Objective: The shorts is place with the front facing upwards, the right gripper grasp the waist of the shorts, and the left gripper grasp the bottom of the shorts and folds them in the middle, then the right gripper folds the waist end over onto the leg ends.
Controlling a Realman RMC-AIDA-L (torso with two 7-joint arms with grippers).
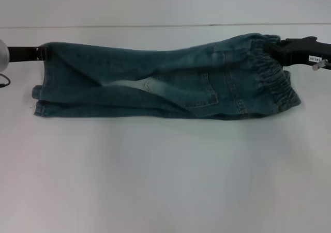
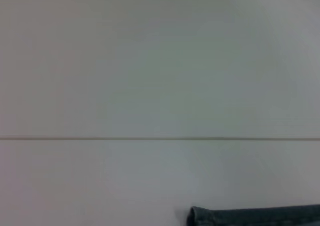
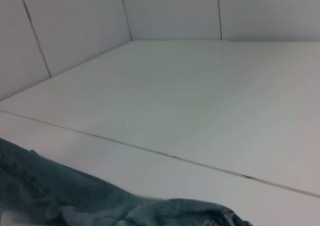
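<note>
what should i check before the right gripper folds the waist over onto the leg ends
1. Lengthwise fold done: ok, the shorts lie as one narrow strip on the table.
2. Right gripper at the waist of the shorts: ok, at the far corner of the gathered band.
3. Right grip firmly closed: cannot tell, fingertips hidden by denim.
4. Left gripper at the leg ends: ok, at their far corner; grip ok.
5. Fabric flat: not ok, diagonal creases run across the middle.
</note>
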